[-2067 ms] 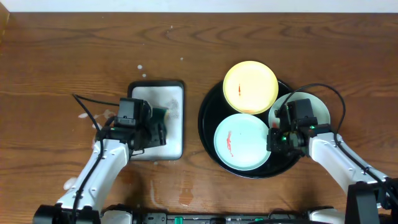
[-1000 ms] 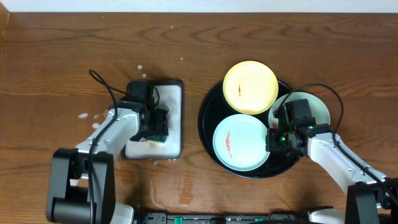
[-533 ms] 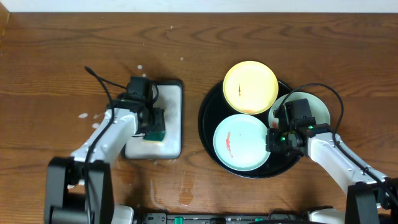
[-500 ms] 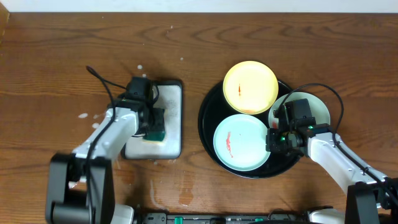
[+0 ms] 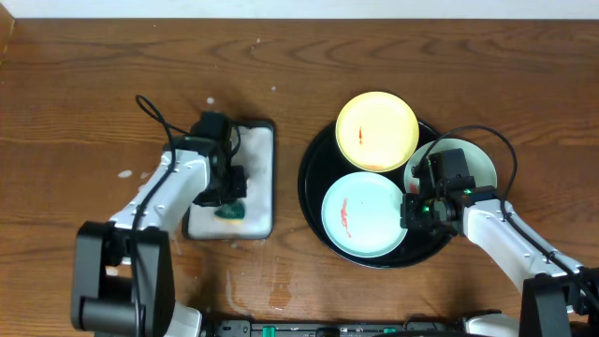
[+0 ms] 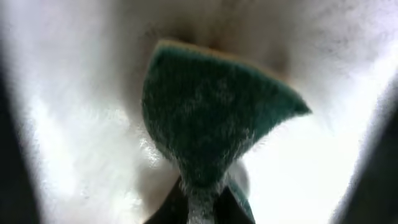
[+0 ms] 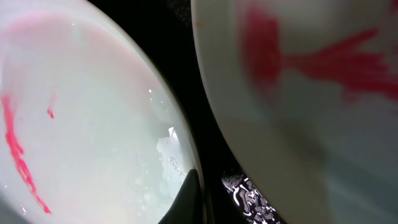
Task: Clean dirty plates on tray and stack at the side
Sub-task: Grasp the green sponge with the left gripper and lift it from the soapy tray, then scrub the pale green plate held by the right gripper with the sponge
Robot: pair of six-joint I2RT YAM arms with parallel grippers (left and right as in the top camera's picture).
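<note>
Left gripper (image 5: 229, 192) is clamped on a green sponge (image 6: 211, 124) and presses it into white suds. Its own wrist view shows the sponge pinched at its lower end.

On the wooden surface (image 5: 94, 94), the round black tray (image 5: 302, 183) sits at 3 o'clock. The suds-filled rectangular tray (image 5: 262, 150) sits at 9 o'clock, under the left arm.

All three plates are on the black tray. A yellow plate (image 5: 377, 131) with a small red mark lies at the tray's 12 o'clock. A mint plate (image 5: 365, 213) streaked red lies at 6 o'clock. A second mint plate (image 5: 473, 159) rides over the rim at 3 o'clock, partly hidden by the right arm.

The right gripper (image 5: 416, 211) sits at the 3 o'clock edge of the streaked mint plate, its fingers right at the rim. I cannot tell whether they are gripping it.

I judge the step in hand to be loading the sponge with soap. No plate is yet stacked at the side. The next move calls for carrying the wet sponge across to the streaked mint plate. The right arm would steady that plate while the smear is scrubbed.
</note>
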